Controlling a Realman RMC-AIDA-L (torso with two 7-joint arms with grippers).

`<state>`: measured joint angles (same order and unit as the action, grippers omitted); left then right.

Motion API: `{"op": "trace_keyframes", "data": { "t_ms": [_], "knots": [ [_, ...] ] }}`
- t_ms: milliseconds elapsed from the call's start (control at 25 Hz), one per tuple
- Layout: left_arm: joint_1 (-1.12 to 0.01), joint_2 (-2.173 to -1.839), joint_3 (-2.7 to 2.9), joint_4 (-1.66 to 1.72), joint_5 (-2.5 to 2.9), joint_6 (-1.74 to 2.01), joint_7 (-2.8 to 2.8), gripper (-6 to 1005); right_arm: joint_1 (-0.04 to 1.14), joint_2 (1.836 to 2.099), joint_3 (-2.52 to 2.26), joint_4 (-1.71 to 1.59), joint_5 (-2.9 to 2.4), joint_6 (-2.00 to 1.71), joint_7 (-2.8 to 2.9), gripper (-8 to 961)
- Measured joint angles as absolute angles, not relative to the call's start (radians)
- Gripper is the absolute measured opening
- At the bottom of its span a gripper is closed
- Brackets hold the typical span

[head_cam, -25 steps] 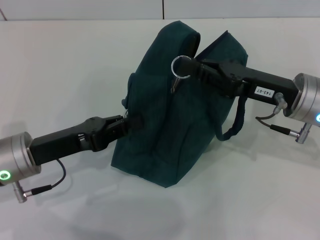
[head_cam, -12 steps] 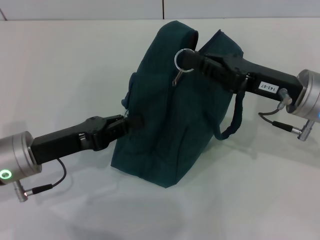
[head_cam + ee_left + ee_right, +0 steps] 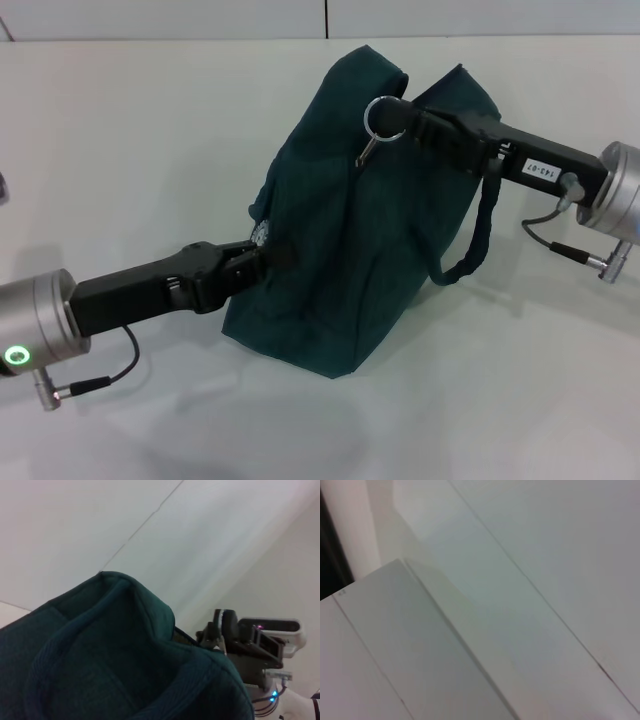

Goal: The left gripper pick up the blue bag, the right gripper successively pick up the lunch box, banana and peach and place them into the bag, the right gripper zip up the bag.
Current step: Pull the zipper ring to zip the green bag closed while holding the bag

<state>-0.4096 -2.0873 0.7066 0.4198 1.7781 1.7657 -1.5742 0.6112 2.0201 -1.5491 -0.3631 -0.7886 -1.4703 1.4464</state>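
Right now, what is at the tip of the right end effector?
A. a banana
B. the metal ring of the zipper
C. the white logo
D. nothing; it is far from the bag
B: in the head view the ring sits at the right end effector, at the top of the bag.

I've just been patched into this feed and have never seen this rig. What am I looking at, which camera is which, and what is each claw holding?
Two black robot arms work on a white table. The head camera looks down from the robot. There the left gripper clamps the side of the upright blue bag, and the right gripper grips its ring zipper pull at the top. The left wrist camera shows the bag's top from close up; the right wrist camera sees only pale wall. No food is visible.
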Motion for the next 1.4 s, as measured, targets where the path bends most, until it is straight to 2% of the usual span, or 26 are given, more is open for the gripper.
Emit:
{"op": "trace_keyframes", "data": {
  "t_ms": [1400],
  "knots": [
    [-0.415,-2.085,0.707,0.41,1.761,1.813,-1.574,54,0.591,2.02,-1.51,-0.363,-0.785,-1.495,1.479,25]
  ]
}}
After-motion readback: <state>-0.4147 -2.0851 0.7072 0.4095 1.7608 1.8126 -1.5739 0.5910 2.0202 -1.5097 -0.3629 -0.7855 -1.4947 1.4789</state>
